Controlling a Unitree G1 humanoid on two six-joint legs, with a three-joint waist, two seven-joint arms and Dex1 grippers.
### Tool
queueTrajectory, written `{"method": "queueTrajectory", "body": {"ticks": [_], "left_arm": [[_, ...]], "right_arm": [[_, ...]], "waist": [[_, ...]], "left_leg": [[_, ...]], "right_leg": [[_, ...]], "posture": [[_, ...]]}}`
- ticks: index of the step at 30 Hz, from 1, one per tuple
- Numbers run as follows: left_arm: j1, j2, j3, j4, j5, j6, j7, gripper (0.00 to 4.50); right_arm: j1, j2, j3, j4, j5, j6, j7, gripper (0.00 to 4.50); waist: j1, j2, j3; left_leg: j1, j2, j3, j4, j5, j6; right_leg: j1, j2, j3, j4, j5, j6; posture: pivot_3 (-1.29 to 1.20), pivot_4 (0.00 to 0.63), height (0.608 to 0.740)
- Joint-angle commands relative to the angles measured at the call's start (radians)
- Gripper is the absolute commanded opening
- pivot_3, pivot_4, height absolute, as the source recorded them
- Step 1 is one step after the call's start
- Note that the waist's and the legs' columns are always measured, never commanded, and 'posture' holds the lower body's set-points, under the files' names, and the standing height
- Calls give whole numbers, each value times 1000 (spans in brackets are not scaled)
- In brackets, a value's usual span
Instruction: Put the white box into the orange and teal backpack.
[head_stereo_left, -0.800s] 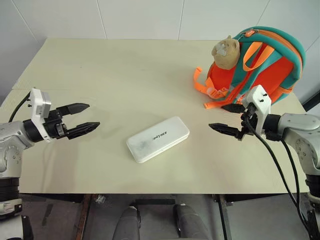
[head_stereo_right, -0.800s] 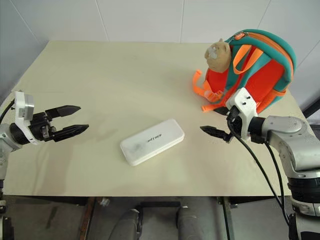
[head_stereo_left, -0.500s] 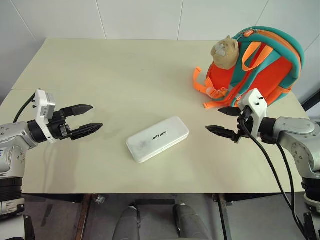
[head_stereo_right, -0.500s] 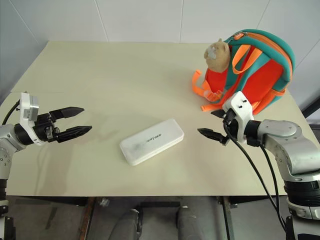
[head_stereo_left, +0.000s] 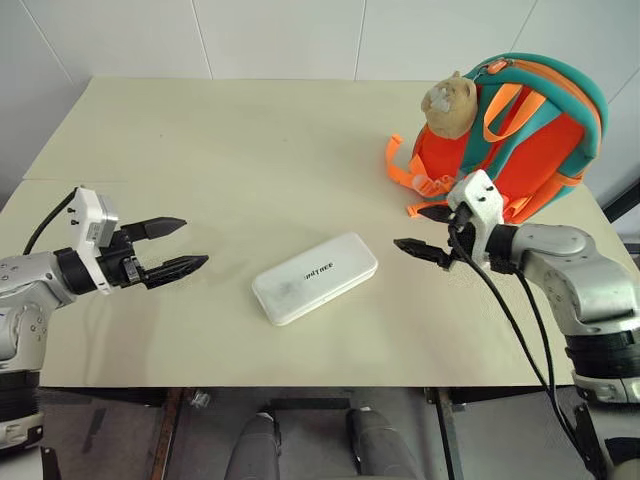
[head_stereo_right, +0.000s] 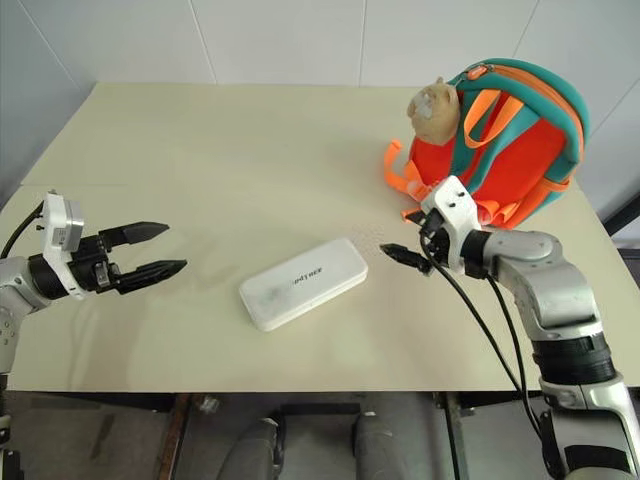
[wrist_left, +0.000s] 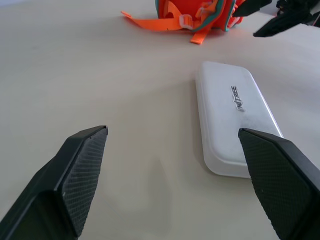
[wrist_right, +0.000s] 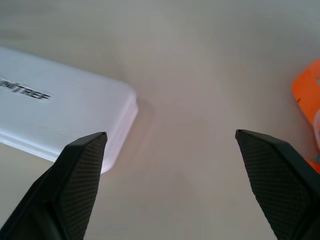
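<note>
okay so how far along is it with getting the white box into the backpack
Nothing is done yet. The white box lies flat on the table, untouched, apart from the orange and teal backpack standing at the far right corner. In hand: the left gripper and right gripper are both open and empty, one on each side of the box. Left: grasping the box, carrying it over and putting it in the backpack.

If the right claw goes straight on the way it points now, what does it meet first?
Probably the near end of the box. The right claw, open, points toward it across bare table; its height above the table is unclear.
</note>
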Motion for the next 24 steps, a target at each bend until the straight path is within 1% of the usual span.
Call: {"method": "queueTrajectory", "body": {"ticks": [1,4,6,9,10,11,12,15,21,24], "left_arm": [[23,31,-1,-52,-2,29,-14,3288],[32,54,-41,-99,-15,161,19,2363],[49,78,-70,-124,-20,258,35,1665],[62,85,-70,-164,-56,377,64,785],[64,83,-70,-176,-63,409,78,476],[72,79,-75,-193,-72,446,91,139],[78,74,-80,-209,-81,476,103,27],[86,58,-79,-239,-106,533,123,27],[68,-26,-123,-278,-160,664,202,27],[61,-63,-146,-288,-162,681,228,27]], "right_arm": [[-26,15,24,59,-74,-64,-32,2842],[-45,43,45,128,-125,-106,-52,1839],[-61,69,62,175,-156,-133,-66,1095],[-100,108,77,258,-202,-166,-93,146],[-108,115,84,277,-214,-180,-90,0],[-118,126,94,297,-223,-196,-81,0],[-125,137,103,315,-230,-210,-74,0],[-135,158,120,336,-245,-225,-56,0],[-138,185,147,322,-264,-211,-17,0],[-127,188,154,302,-268,-203,-8,0]], "waist": [[0,0,0],[1,0,0],[0,0,0],[-4,0,0],[-5,0,0],[-4,0,0],[-4,0,0],[-4,0,0],[-1,0,0],[0,0,0]], "left_leg": [[0,0,0,0,0,0],[-1,0,0,-1,0,0],[-1,0,0,-1,0,0],[-1,0,0,-1,0,0],[0,0,0,-1,0,0],[0,0,0,-1,0,0],[0,0,0,-1,0,0],[0,0,0,-2,0,0],[0,0,-1,-1,0,0],[0,0,-1,1,0,0]], "right_leg": [[0,0,0,0,0,0],[-1,0,0,-1,0,0],[-1,0,0,-1,0,0],[0,0,0,0,0,0],[0,0,0,0,0,0],[-1,0,0,0,0,0],[-1,0,0,0,0,0],[-1,0,0,0,0,0],[0,0,0,1,0,0],[0,0,0,2,0,0]], "posture": [[0,150,740],[0,150,740],[0,150,740],[0,150,740],[0,150,740],[0,150,740],[0,150,740],[0,150,740],[0,150,740],[0,150,740]]}}
